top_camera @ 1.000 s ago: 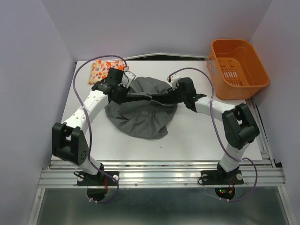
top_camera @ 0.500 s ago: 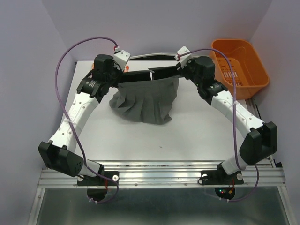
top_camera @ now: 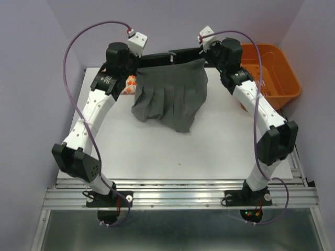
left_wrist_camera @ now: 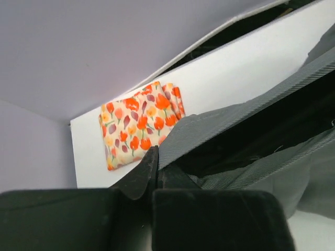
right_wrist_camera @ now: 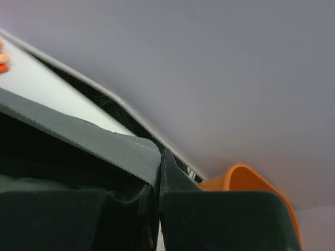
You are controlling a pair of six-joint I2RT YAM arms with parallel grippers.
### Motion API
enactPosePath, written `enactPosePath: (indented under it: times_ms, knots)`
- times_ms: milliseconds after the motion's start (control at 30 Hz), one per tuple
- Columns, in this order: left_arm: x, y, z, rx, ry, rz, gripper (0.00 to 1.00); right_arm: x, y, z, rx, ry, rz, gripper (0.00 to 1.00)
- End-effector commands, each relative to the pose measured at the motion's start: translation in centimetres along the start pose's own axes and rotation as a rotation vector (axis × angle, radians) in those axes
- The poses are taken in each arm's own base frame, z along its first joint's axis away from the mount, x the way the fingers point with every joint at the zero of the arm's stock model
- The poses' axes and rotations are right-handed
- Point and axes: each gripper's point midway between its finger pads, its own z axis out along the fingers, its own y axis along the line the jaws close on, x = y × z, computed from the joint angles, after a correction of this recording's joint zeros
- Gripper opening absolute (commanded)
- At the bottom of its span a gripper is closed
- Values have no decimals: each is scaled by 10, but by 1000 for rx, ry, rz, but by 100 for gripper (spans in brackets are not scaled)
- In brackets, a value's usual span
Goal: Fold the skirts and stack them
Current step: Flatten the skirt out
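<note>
Obs., top view: dark grey skirt (top_camera: 170, 97) held aloft over the 12 o'clock part of the table (top_camera: 157, 151), its waistband stretched roughly level between the two grippers. The body hangs below in soft vertical pleats. The hem is uneven, lower toward 5 o'clock; cannot tell if the low corner touches the table.

Left gripper (left_wrist_camera: 156, 157): jaws clamped together on the left end of the waistband, the ribbed band running out from between them toward 2 o'clock in the wrist view.

Right gripper (right_wrist_camera: 159, 166): jaws pinched shut on the other end, with the stitched band edge entering the gap from the left.

Printed skirt (left_wrist_camera: 138, 123): already a flat folded packet at 10–11 o'clock on the table, mostly hidden under the left arm in the top view. Orange basket (top_camera: 277, 65) at 2 o'clock, apart from both skirts.

Handling judgement: the cloth is light, limp and drapes freely, so it has no shape of its own and will sag or bunch wherever it is unsupported. The waistband is the thickest, firmest part and looks the right place to hold. Pinching at the two ends keeps the panel spread.

- Likely not slippery or fragile.
- Risk: uneven tension could skew the lay-down.
- Lower the hem first and keep the band taut, so the skirt lands flat for folding.
</note>
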Motion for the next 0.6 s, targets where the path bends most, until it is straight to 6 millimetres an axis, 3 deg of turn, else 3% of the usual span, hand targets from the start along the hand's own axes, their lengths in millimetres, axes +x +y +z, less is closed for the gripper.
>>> enactPosePath:
  times_ms: [0, 33, 67, 100, 133, 167, 233, 267, 333, 367, 400, 433, 467, 500, 533, 567]
  knots:
    - [-51, 84, 20, -286, -129, -108, 0, 1, -121, 18, 354, 37, 4, 1]
    - [-46, 85, 46, -278, -116, -122, 0, 16, -122, 38, 362, 61, 7, 1]
    - [-77, 96, 43, -292, -193, -145, 0, 11, -128, 44, 382, 47, 11, 1]
    - [-88, 99, 48, -297, -226, -178, 0, -16, -154, 40, 444, -17, 18, 1]
    - [-85, 97, 70, -285, -215, -188, 0, -6, -151, 55, 446, -4, 13, 1]
    - [-122, 110, 57, -294, -312, -214, 0, -14, -157, 57, 463, -24, 11, 1]
    - [-137, 116, 64, -305, -357, -232, 0, -38, -173, 53, 508, -89, 14, 1]
    - [-154, 121, 53, -310, -412, -235, 0, -45, -177, 50, 517, -107, 9, 1]
    - [-169, 122, 44, -303, -473, -228, 0, -67, -189, 35, 551, -162, 7, 2]
    - [-170, 123, 41, -306, -487, -230, 0, -60, -185, 39, 539, -146, 5, 2]
    - [-172, 120, 39, -294, -499, -221, 0, -76, -199, 23, 573, -193, 6, 2]
    - [-185, 124, 20, -300, -554, -220, 0, -81, -200, 17, 577, -209, 10, 2]
    - [-183, 122, 18, -291, -555, -213, 0, -83, -200, 13, 574, -219, 18, 2]
    - [-169, 114, 28, -270, -520, -203, 0, -84, -198, 7, 565, -216, 27, 2]
    - [-169, 113, 20, -264, -521, -200, 0, -82, -195, 4, 551, -212, 34, 2]
    - [-149, 106, 33, -248, -469, -202, 0, -78, -190, 3, 534, -200, 32, 2]
